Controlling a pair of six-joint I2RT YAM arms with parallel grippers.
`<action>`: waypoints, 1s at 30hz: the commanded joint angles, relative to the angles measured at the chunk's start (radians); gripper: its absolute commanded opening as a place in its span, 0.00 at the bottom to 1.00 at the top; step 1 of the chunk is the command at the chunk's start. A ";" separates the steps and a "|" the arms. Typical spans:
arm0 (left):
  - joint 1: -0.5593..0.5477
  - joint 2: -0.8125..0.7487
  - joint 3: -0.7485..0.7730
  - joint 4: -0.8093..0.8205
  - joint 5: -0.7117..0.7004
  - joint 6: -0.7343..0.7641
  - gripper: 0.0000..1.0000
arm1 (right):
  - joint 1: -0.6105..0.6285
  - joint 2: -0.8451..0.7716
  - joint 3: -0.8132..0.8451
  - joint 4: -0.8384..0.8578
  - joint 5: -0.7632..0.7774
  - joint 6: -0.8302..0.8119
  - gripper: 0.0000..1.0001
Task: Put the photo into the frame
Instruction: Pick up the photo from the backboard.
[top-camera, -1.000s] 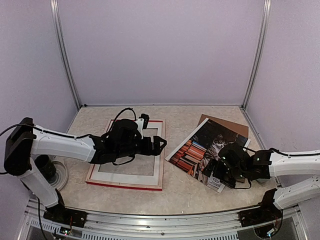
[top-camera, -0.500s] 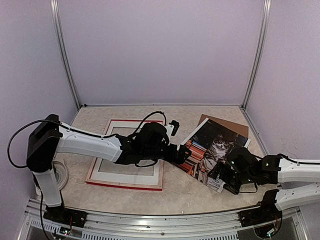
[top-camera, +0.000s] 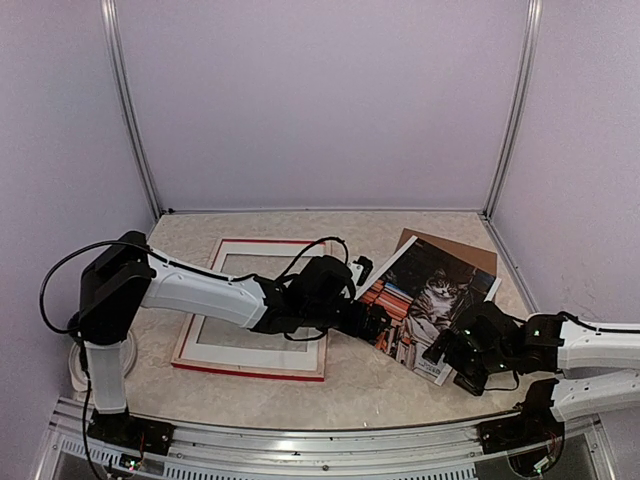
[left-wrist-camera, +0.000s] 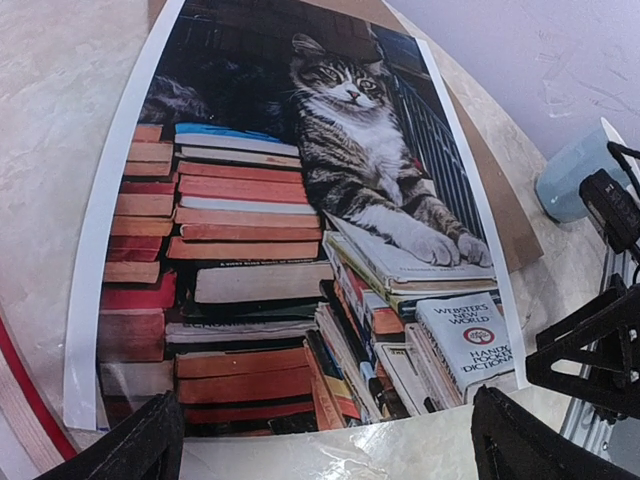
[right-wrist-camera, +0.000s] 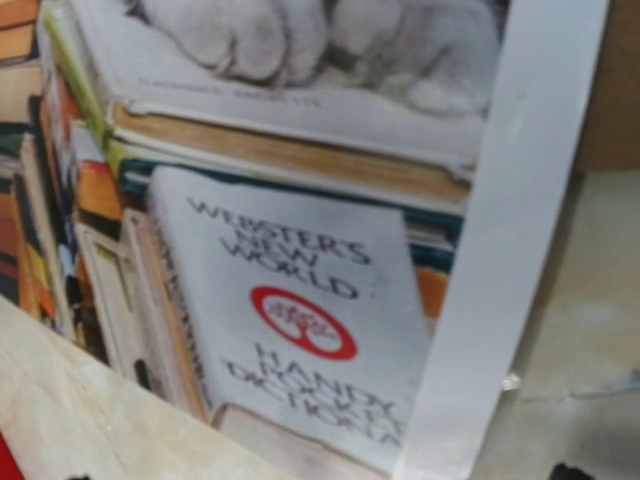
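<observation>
The photo (top-camera: 430, 290), a tabby cat on stacked books, lies flat at the right, partly on the brown backing board (top-camera: 470, 252). The frame (top-camera: 255, 371), red with pale wood edges and a white mat (top-camera: 250, 350) in it, lies at the left. My left gripper (top-camera: 375, 320) reaches over the photo's near left edge and is open. In the left wrist view its fingertips (left-wrist-camera: 140, 445) straddle the photo's (left-wrist-camera: 300, 200) near edge. My right gripper (top-camera: 445, 352) hovers at the photo's near right corner. The right wrist view shows the print (right-wrist-camera: 280, 280) close up, with dark tips far apart at the bottom edge.
A white round object (top-camera: 100, 350) sits by the left arm's base. The frame's red edge (left-wrist-camera: 20, 390) shows at the left of the left wrist view, and the right arm (left-wrist-camera: 600, 340) at its right. Walls close the back and both sides.
My left arm swung right, from over the frame to the photo's near left edge. My right gripper drew back toward the near right, at the photo's corner.
</observation>
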 joint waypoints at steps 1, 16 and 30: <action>-0.005 0.043 0.042 -0.019 0.004 -0.022 0.99 | -0.006 0.004 -0.020 -0.021 0.031 0.023 0.99; -0.006 0.156 0.109 -0.066 0.000 -0.048 0.99 | -0.004 -0.043 -0.049 -0.004 0.125 0.067 0.99; -0.004 0.186 0.112 -0.068 0.019 -0.051 0.97 | -0.009 -0.031 -0.061 0.041 0.164 0.069 0.99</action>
